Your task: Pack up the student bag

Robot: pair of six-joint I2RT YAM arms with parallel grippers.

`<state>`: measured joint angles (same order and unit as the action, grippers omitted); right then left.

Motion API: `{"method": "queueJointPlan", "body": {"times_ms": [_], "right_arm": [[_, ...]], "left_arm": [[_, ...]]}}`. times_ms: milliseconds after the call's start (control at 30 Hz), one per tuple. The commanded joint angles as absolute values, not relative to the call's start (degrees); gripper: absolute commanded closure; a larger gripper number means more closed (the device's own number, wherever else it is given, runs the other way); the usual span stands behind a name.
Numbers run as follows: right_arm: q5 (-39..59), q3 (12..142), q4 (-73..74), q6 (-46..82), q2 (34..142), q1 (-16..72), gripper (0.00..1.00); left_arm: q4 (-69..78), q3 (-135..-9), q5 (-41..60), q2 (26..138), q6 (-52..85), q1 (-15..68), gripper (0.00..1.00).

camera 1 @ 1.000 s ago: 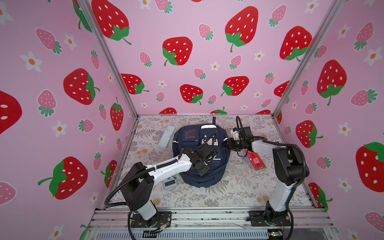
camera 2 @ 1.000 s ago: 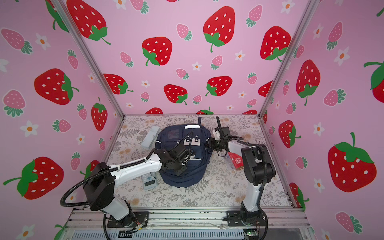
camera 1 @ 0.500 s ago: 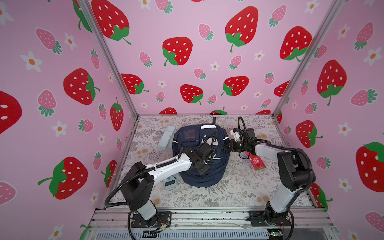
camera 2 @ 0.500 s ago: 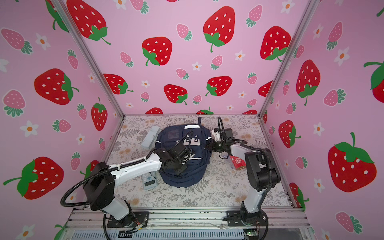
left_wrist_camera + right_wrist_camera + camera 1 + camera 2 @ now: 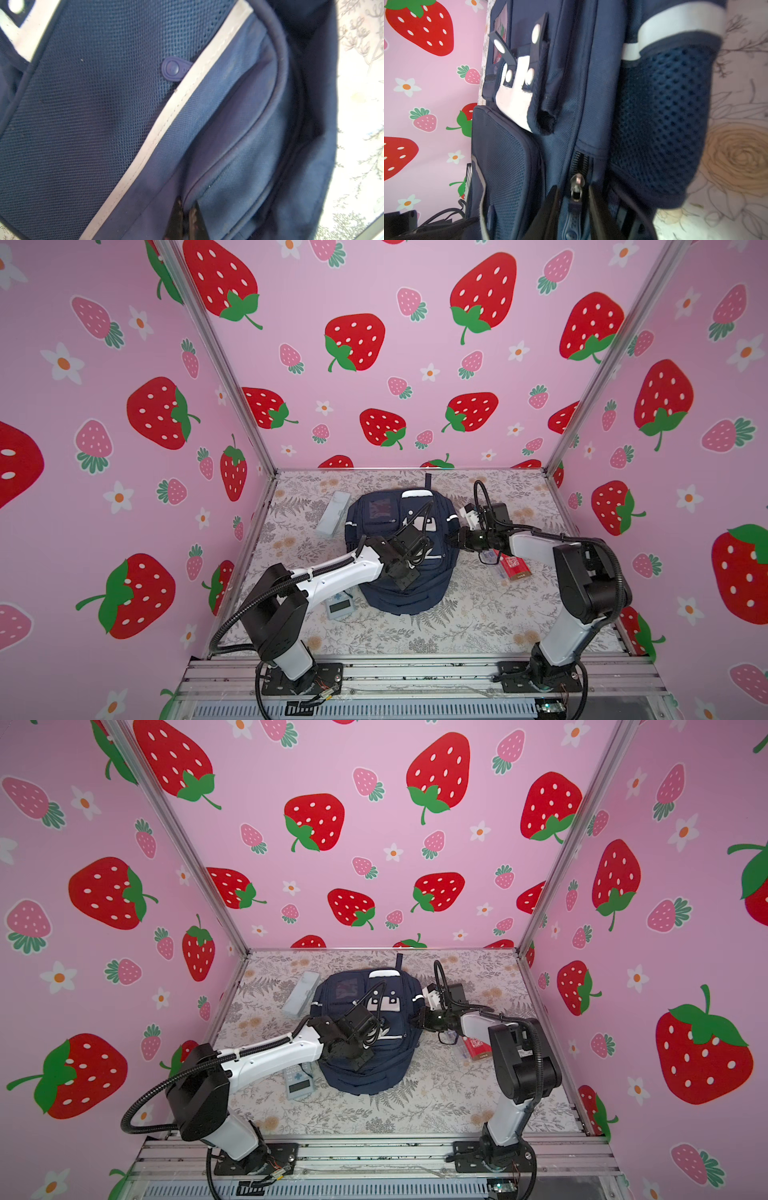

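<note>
**Bag flat, both grippers at it, zip slider ungripped**

I see the bag [image 5: 419, 593] [image 5: 374, 1077] lying flat on the table [image 5: 457, 626]. It is front up, top loop pointing to the back wall, between my two arms. A white face patch [image 5: 424, 526] sits on its upper front.

Left gripper [image 5: 186, 214]: down on the bag's front, near its middle. The wrist view shows its two fingers [image 5: 176, 216] squeezed together right where a piped pocket seam runs in. Clenched for sure, but I cannot tell whether cloth is caught between them. A pale stripe [image 5: 176, 108] crosses the fabric just beside that seam.

Right gripper [image 5: 574, 199] [image 5: 451, 537]: low at the bag's right flank, aimed into the side. Its jaws stand apart, one on each side of the metal zip slider [image 5: 576, 187]. Neither touches it as far as I see. Released, holding nothing. A mesh pocket [image 5: 664, 124] bulges just beside the zip.

Around the bag:
- A pale blue case [image 5: 332, 514] lies just off its back-left corner; touching or not, can't say.
- A small device [image 5: 340, 606] with a screen lies near its front-left edge, partly under the left arm.
- A red packet [image 5: 514, 566] lies to its right, apart from it, partly under the right arm.
</note>
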<state>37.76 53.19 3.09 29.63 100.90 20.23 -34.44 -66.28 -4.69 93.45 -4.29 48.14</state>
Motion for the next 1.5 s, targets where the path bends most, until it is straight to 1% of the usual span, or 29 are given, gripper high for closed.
{"method": "queueJointPlan", "body": {"times_ms": [0,133,267,333,400,467,533,600,667,867,1100,1333,1467], "right_arm": [[35.2,53.5,-0.7,27.2,99.7,20.8,0.72],[34.2,52.1,-1.2,27.1,98.4,21.8,0.73],[33.5,50.9,-0.4,27.6,98.7,22.2,0.82],[33.5,51.3,-0.8,27.5,99.4,22.3,0.8],[32.7,51.7,-1.7,27.1,99.7,22.7,0.75],[32.9,51.6,-1.5,27.3,99.4,23.0,0.74],[33.1,51.3,-1.3,27.6,99.3,23.3,0.8],[32.8,51.5,-1.9,27.5,99.2,23.5,0.88],[32.1,51.6,-2.7,27.5,98.9,23.5,0.93],[28.7,52.3,-6.9,27.1,93.9,23.6,1.0],[30.0,50.8,-9.2,29.2,88.0,23.7,1.0],[33.8,42.0,-2.4,37.9,80.9,24.1,1.0],[32.6,36.2,0.8,42.3,78.0,24.9,1.0]], "left_arm": [[-35.1,-67.6,-4.1,91.9,-3.8,47.8,1.0],[-34.8,-67.5,-4.3,91.8,-3.7,47.8,1.0],[-35.1,-67.8,-4.3,92.1,-3.7,47.9,1.0],[-34.9,-67.6,-4.2,92.1,-3.6,47.8,1.0],[-35.1,-67.8,-4.0,92.3,-3.7,47.8,1.0],[-35.2,-67.9,-4.1,92.2,-3.7,47.8,1.0],[-34.9,-67.6,-4.1,92.0,-3.5,47.8,1.0],[-34.8,-67.7,-4.0,92.1,-3.5,47.8,1.0],[-35.1,-68.1,-4.0,92.3,-3.5,47.7,1.0],[-34.7,-68.0,-4.2,92.3,-2.7,47.8,1.0],[-34.1,-68.1,-5.4,92.2,-1.0,47.1,1.0],[-32.1,-67.6,-6.2,92.0,2.2,46.8,1.0],[-31.3,-67.4,-6.0,91.5,3.8,45.9,1.0]]}}
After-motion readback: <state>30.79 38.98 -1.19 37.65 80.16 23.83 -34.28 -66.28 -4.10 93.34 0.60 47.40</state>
